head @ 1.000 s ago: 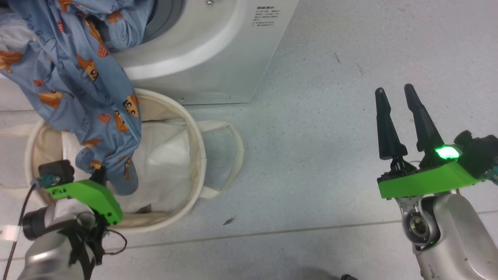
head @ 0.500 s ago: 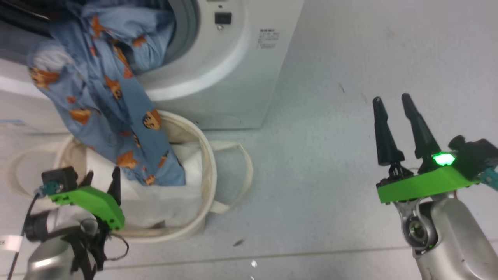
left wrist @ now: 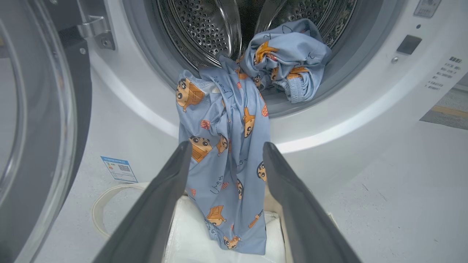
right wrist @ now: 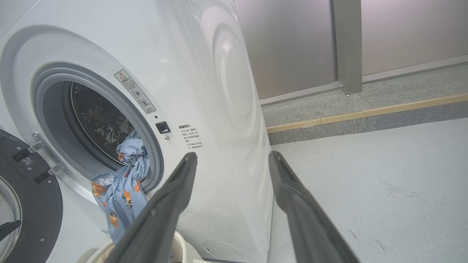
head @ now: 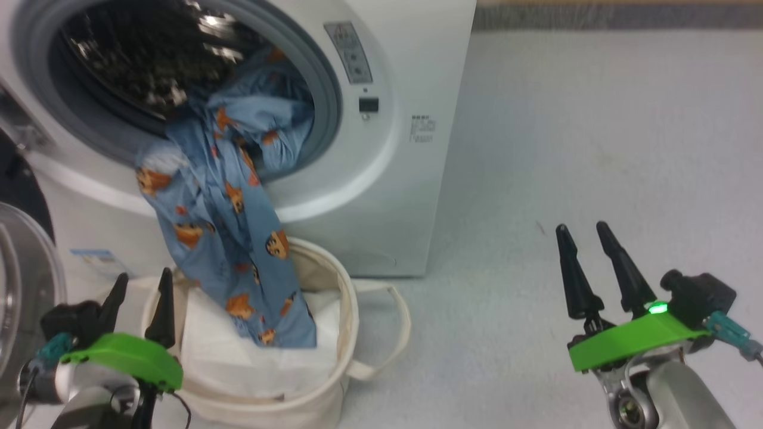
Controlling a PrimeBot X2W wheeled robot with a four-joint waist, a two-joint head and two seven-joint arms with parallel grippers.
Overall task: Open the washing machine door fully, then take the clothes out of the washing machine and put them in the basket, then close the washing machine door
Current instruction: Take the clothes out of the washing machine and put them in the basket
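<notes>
Head: left gripper (head: pixel 143 279) wide open, empty; clothes (head: pixel 226 238) hung just ahead-right of it, draped from washing machine (head: pixel 387 196) mouth into basket (head: pixel 351 298), long axis vertical | Left wrist: clothes dead ahead on its axis, untouched | Right wrist: right gripper (right wrist: pixel 232 155) wide, empty, farther off

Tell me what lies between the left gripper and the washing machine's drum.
The clothes hang there, spilling out of the washing machine down into the basket; the left wrist view shows them beyond the open left gripper.
</notes>
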